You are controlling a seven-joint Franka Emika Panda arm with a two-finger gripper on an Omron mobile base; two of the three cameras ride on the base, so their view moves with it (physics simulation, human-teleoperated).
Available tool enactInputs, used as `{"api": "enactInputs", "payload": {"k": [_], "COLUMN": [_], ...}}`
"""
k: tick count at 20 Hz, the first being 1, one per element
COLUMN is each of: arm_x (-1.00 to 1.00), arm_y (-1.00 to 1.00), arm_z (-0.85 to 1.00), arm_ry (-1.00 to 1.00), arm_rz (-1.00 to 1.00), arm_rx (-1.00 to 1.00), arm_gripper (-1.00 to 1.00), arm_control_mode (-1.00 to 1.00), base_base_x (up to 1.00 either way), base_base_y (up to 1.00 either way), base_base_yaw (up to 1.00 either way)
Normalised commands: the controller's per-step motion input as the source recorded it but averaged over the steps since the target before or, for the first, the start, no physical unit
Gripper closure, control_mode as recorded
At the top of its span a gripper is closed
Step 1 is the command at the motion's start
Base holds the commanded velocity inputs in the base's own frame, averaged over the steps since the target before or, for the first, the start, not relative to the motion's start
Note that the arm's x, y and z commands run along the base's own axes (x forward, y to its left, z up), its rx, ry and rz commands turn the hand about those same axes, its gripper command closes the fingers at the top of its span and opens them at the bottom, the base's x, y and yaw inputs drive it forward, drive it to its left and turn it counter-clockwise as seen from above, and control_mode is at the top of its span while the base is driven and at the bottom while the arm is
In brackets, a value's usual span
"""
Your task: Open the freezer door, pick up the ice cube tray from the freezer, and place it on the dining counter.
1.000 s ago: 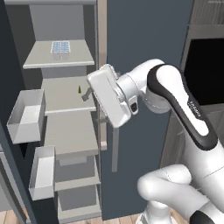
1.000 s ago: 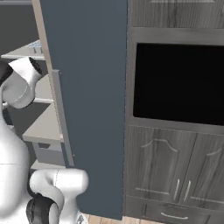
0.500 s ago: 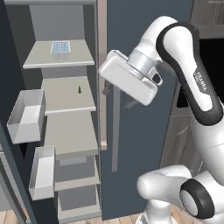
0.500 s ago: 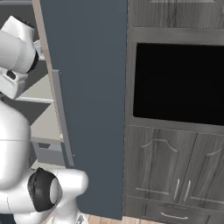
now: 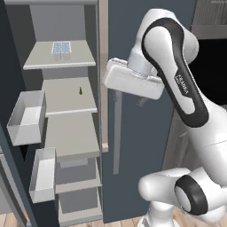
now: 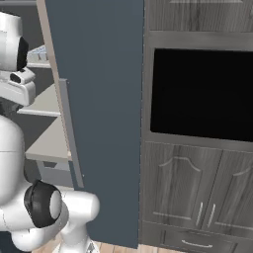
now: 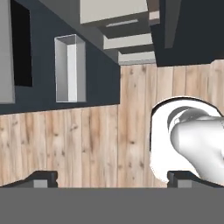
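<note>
The freezer (image 5: 71, 133) stands open, its flat grey shelves showing. The freezer door (image 5: 9, 111) is swung out at the left with white bins (image 5: 26, 117) on its inner side. On the top shelf, toward the back, lies the ice cube tray (image 5: 61, 46), with pale blue cells. My gripper (image 5: 131, 97) hangs in front of the shut plain door, right of the freezer opening and lower than the tray, pointing down. In the hand view the gripper (image 7: 113, 181) is open and holds nothing, over wooden floor, with the freezer door (image 7: 100, 78) beyond. The dining counter is out of view.
The plain slate-blue door (image 6: 99, 123) with its long grey handle (image 5: 117, 133) is right beside the hand. A dark wood oven cabinet (image 6: 202, 94) stands to the right. A small green item (image 5: 80, 91) sits on the second freezer shelf.
The arm rose and swung right, away from the shelves. The hand turned from facing the freezer to pointing down. The jaws stayed open.
</note>
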Motion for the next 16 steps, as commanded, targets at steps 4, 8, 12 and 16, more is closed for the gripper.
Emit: {"api": "enactInputs", "payload": {"k": [4, 8, 12, 16], "arm_x": [0.00, 0.00, 0.00, 0.00], "arm_y": [-0.33, -0.31, 0.00, 0.00], "arm_z": [-0.23, -0.04, 0.00, 0.00], "arm_ry": [-0.18, -0.20, 0.00, 0.00], "arm_rz": [0.00, 0.00, 0.00, 0.00], "arm_rx": [-0.02, 0.00, 0.00, 0.00], "arm_gripper": [-1.00, -1.00, -1.00, -1.00], "arm_control_mode": [-1.00, -1.00, 1.00, 1.00], "base_base_x": [0.00, 0.00, 0.11, 0.40], "base_base_y": [0.00, 0.00, -0.19, 0.00], "base_base_yaw": [0.00, 0.00, 0.00, 0.00]}}
